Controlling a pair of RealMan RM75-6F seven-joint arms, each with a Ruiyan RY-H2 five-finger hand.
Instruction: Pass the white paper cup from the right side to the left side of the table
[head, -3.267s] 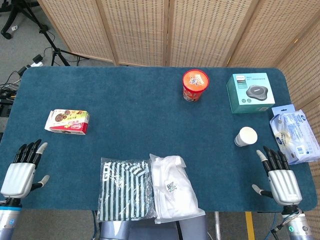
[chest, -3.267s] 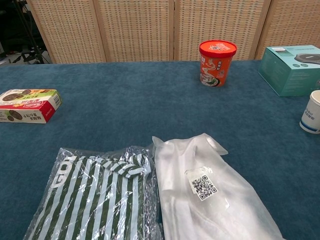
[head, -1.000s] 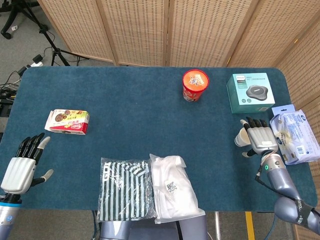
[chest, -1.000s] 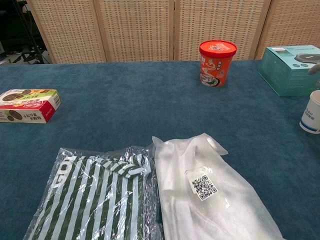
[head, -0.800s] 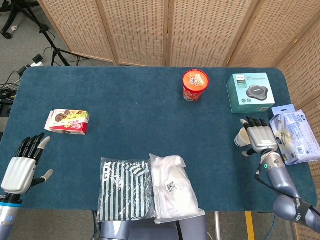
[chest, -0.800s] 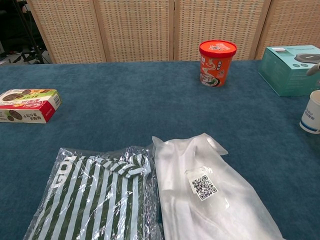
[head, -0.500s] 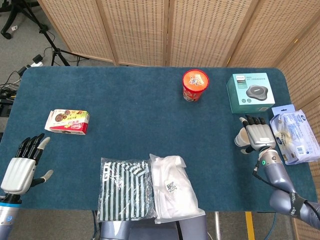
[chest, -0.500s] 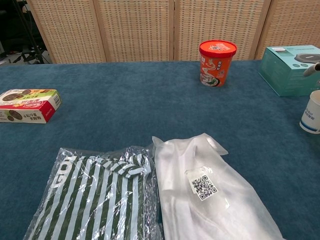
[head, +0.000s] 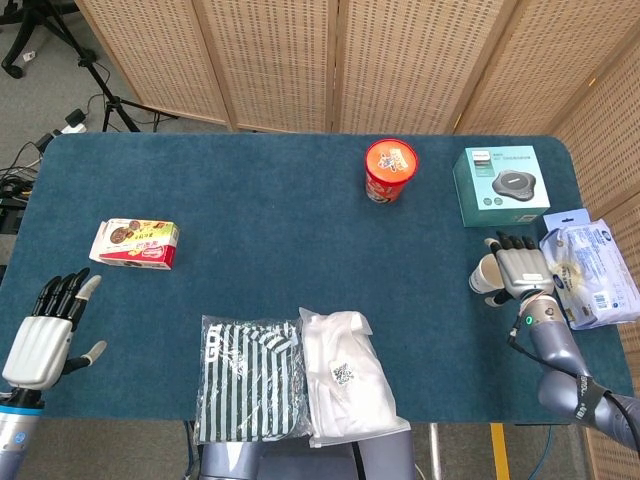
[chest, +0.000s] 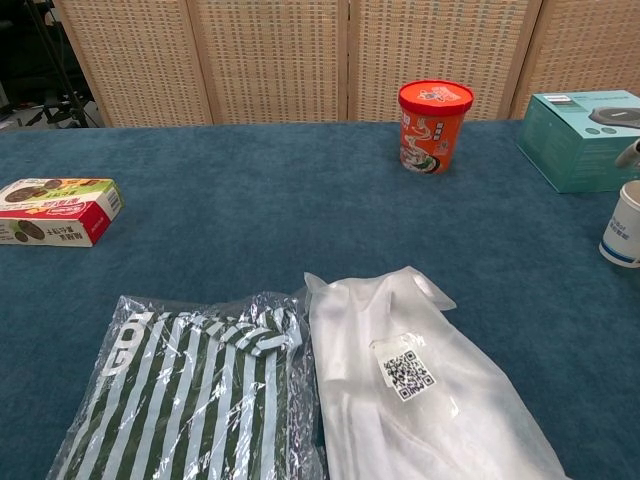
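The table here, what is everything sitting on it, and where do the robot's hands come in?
Paper cup: one, white, right side, upright.
Noodle tub: one, red-orange, far centre.
Boxed device: one, teal, far right.
Snack box: one, red and white, left.
Striped garment: one, green-white, bagged, near edge.
White garment: one, bagged, beside striped one.
Wipes pack: one, blue-white, right edge.
Right hand: at the cup.
Left hand: open, near-left corner.

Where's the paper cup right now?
In the head view the paper cup stands upright near the table's right edge, in front of the teal box, with the right hand against its right side. The chest view shows it at the far right.
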